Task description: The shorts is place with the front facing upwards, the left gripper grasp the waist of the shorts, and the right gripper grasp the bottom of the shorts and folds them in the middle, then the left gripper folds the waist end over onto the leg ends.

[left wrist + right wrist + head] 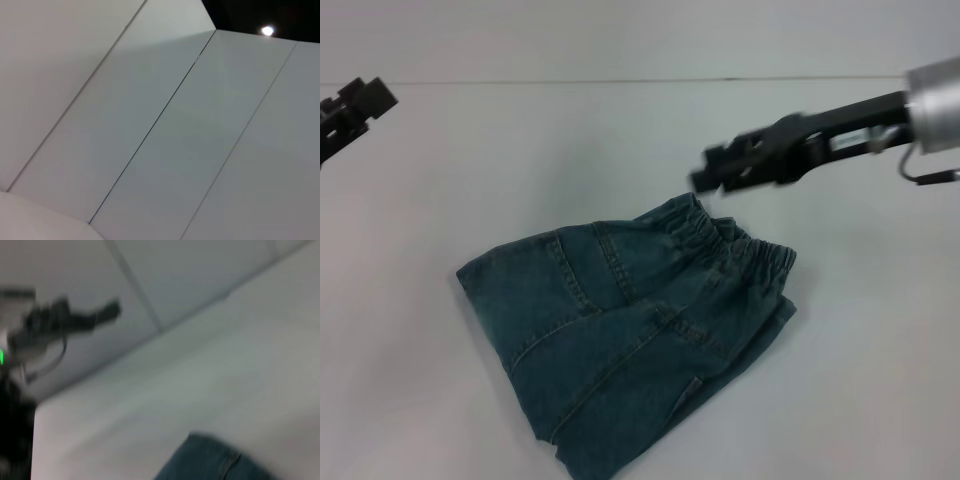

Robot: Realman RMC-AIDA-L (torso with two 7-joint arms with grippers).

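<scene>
1. The table (pixel 880 350) is a plain white surface that fills most of the head view, with a white wall (pixel 620 35) behind its far edge. No brand, label or writing can be read anywhere.
2. The shorts (pixel 630 335) are blue denim and lie on the near middle of the table, folded in half lengthwise. The gathered elastic waist (pixel 740 250) points to the far right and the leg ends to the near left.
3. The right gripper (pixel 720 170) hangs in the air just beyond the waist, above the table and not touching the cloth. It holds nothing, but I cannot tell whether its jaws are released or clenched.
4. The left gripper (pixel 350 105) is at the far left edge, raised and well apart from the shorts. It holds nothing, and I cannot tell the state of its jaws either.
</scene>
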